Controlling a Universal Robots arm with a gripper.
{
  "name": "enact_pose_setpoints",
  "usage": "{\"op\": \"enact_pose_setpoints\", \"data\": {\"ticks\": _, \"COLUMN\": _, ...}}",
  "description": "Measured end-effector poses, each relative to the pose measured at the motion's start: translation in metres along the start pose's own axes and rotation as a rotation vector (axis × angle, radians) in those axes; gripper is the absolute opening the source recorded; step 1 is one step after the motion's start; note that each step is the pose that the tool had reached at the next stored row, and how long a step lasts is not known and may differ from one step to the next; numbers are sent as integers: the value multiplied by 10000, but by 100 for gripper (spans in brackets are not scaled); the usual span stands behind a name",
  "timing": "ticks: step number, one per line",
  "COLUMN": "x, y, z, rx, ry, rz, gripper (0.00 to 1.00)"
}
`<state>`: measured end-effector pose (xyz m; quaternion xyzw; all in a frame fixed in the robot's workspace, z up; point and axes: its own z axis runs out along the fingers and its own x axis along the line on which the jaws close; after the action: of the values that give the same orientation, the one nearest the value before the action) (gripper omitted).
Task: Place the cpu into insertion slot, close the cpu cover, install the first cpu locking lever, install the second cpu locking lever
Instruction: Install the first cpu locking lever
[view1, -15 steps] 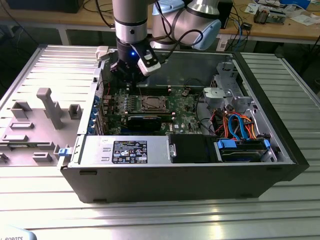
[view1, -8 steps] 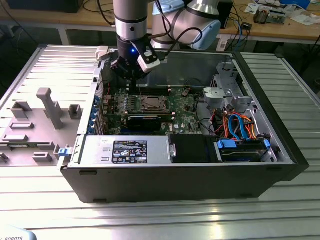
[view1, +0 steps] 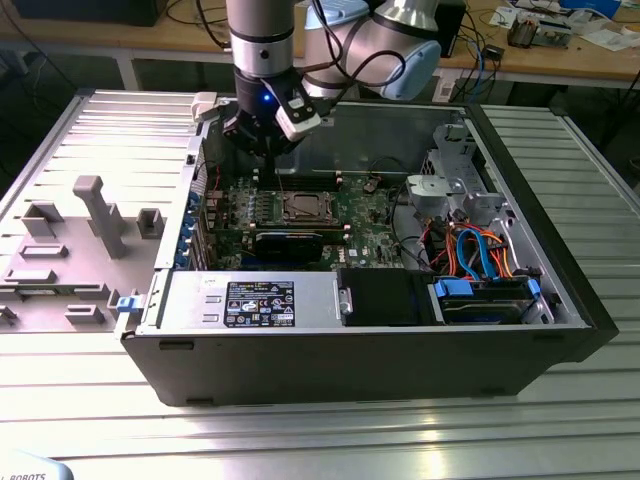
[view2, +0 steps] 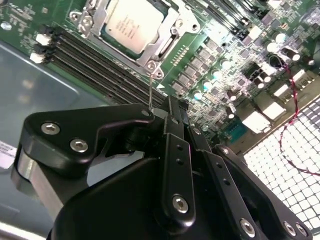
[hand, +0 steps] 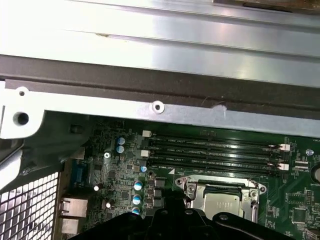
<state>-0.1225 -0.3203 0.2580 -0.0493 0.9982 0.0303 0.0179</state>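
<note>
In the second wrist view the cpu lies silver-top-up in the insertion slot, with the cpu cover down flat around it. A thin wire locking lever stands up from the socket's corner and reaches my gripper. The fingers are shut together and the lever's end sits right beside them; whether it is pinched I cannot tell. In the exterior view my gripper hangs over the back left of the green motherboard, just behind the insertion slot. The first wrist view shows the cpu under the cover.
Long black memory slots run beside the socket. The case's metal wall rises close behind the board. A black graphics card lies in front of the socket. The power supply and a drive cage with blue and orange cables fill the case's front and right.
</note>
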Motion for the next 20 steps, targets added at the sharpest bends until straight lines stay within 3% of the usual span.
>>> {"op": "enact_pose_setpoints", "data": {"ticks": 1, "x": -3, "y": 14, "z": -9, "rx": 5, "ry": -64, "rz": -4, "gripper": 11}}
{"op": "enact_pose_setpoints", "data": {"ticks": 2, "x": -7, "y": 18, "z": -10, "rx": 7, "ry": -84, "rz": -6, "gripper": 11}}
{"op": "enact_pose_setpoints", "data": {"ticks": 5, "x": -43, "y": 20, "z": -9, "rx": 9, "ry": -89, "rz": -6, "gripper": 11}}
{"op": "enact_pose_setpoints", "data": {"ticks": 20, "x": -91, "y": 15, "z": -1, "rx": 8, "ry": -91, "rz": -6, "gripper": 11}}
